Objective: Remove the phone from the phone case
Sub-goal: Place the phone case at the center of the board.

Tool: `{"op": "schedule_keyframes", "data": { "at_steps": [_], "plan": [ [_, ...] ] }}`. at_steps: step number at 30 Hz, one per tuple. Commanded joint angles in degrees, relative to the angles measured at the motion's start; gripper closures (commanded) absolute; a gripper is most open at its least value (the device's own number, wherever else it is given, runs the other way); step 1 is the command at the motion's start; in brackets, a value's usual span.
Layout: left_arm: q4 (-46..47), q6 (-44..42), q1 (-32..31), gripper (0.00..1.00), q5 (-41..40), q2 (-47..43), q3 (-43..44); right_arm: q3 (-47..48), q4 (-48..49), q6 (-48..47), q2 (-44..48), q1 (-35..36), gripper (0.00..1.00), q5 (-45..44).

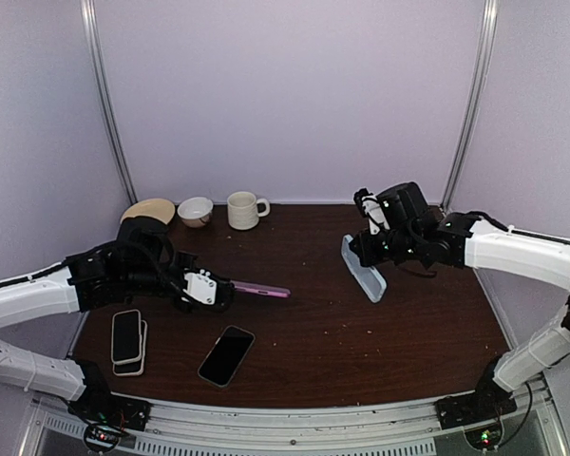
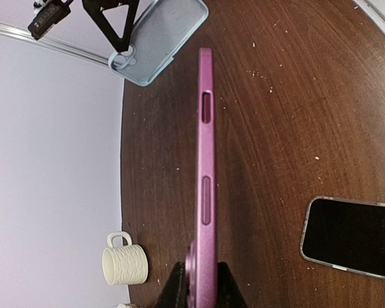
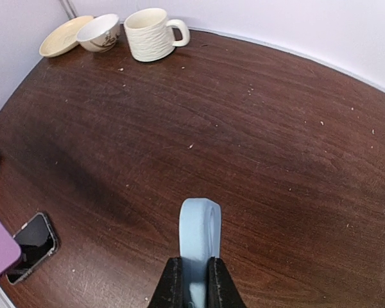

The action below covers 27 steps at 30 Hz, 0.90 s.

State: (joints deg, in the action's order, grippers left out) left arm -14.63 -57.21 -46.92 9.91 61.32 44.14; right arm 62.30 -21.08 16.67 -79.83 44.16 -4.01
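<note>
Left gripper (image 1: 212, 290), jaws clamped on one short end of the pink phone, which is held edge-up above the table (image 1: 361, 351). The phone's long axis runs straight out from the fingers toward the right arm. Right gripper (image 1: 369, 249), jaws pinched on a pale blue case (image 1: 365, 274), well apart across the gap. A bare phone (image 1: 226, 355) lies nearer the left arm.
</note>
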Motion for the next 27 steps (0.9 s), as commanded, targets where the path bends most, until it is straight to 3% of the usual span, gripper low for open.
{"op": "schedule_keyframes", "data": {
  "at_steps": [1, 14, 24, 27],
  "plan": [
    [5.14, -0.38, 0.25, 1.0, 2.24, -1.79, -0.08, 0.35, 7.06, 7.24, -3.38, -5.96, 1.0, 9.19],
    [5.26, 0.53, 0.27, 1.0, 5.73, -2.34, -0.28, 8.73, 17.81, 18.33, -22.42, -22.38, 1.0, 32.77],
    [5.3, 0.35, 0.24, 1.0, 6.44, -2.45, -0.46, 15.08, 12.51, 12.94, -32.05, -26.04, 1.0, 34.42],
    [5.32, 0.35, 0.22, 1.0, 6.43, -2.45, -0.63, 16.31, 9.45, 9.94, -34.09, -26.64, 0.95, 34.32]
  ]
}}
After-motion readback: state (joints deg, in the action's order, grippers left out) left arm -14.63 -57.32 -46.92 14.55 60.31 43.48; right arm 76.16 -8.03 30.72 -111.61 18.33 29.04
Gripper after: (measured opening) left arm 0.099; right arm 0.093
